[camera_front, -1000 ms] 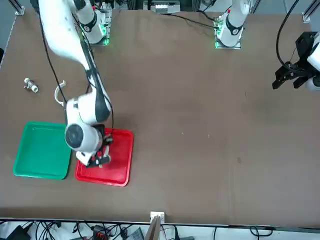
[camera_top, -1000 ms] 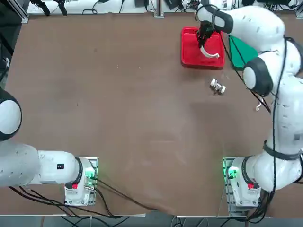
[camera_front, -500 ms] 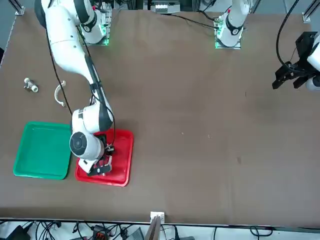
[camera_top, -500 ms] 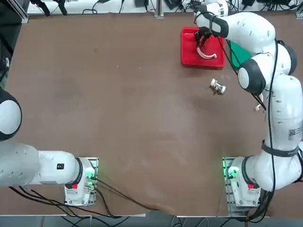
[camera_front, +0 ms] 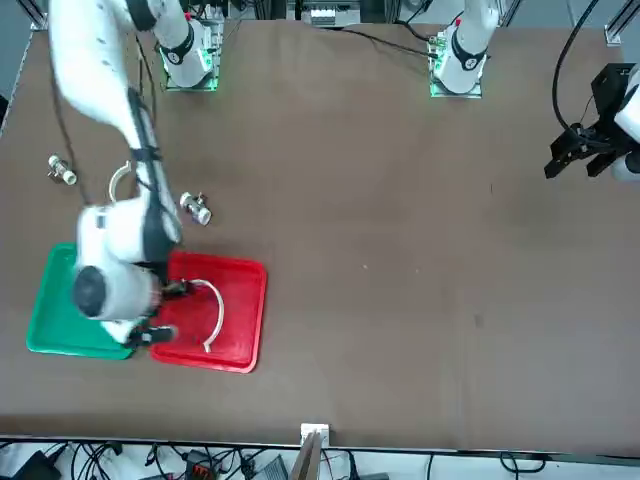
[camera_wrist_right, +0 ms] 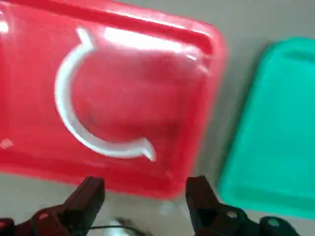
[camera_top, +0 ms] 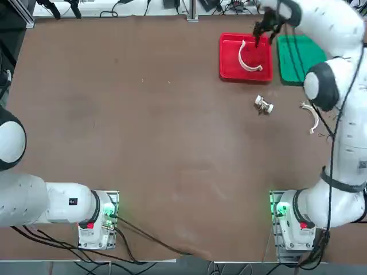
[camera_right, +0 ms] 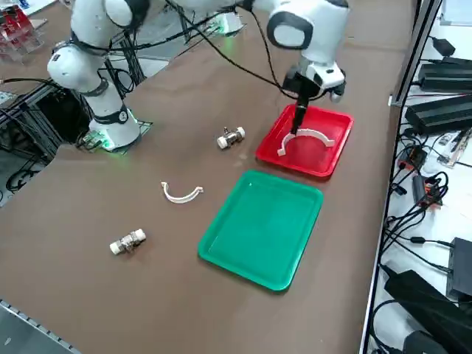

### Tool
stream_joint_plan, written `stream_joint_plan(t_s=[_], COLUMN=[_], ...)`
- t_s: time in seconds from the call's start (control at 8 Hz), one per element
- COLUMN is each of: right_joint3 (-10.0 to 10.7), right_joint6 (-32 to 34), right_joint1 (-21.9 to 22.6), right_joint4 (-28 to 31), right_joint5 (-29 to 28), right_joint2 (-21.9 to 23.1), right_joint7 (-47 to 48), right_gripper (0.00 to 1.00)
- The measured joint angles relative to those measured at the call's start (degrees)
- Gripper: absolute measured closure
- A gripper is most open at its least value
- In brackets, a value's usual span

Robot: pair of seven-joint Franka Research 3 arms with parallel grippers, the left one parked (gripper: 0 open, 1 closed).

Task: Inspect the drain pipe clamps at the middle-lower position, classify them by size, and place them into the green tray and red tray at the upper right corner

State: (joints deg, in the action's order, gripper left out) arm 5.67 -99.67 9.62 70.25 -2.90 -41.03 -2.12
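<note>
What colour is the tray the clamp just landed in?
Red: the clamp lies in the red tray, clearest in the top view. The right gripper hangs open, empty.

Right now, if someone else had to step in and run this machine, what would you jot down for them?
Right gripper: open, empty, raised over the red tray's edge next to the green tray.
Done: the larger clamp lies in the red tray.
Left: the smaller clamp is on the table beside the arm, outside both trays; the green tray holds nothing.
Two small white-and-metal pieces lie on the table; they are not clamps.
</note>
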Motion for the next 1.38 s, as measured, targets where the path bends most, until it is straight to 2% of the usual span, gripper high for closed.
stream_joint_plan(t_s=[0.25,0.38,0.75,0.88,1.12,1.38], right_joint3=[0.3,0.4,0.3,0.3,0.4,0.3], right_joint6=[0.5,-0.9,-12.7,-16.5,-24.7,-29.3], right_joint1=[-7.2,-10.8,-16.8,-18.7,-23.3,-25.7], right_joint4=[11.9,19.0,41.7,47.5,55.4,59.6], right_joint5=[1.1,3.7,9.5,10.8,14.1,15.8], right_joint2=[9.1,13.2,22.3,23.7,24.2,23.8], right_joint7=[-7.6,-11.1,-16.8,-19.8,-24.1,-25.2], right_gripper=[0.04,0.05,0.05,0.05,0.05,0.09])
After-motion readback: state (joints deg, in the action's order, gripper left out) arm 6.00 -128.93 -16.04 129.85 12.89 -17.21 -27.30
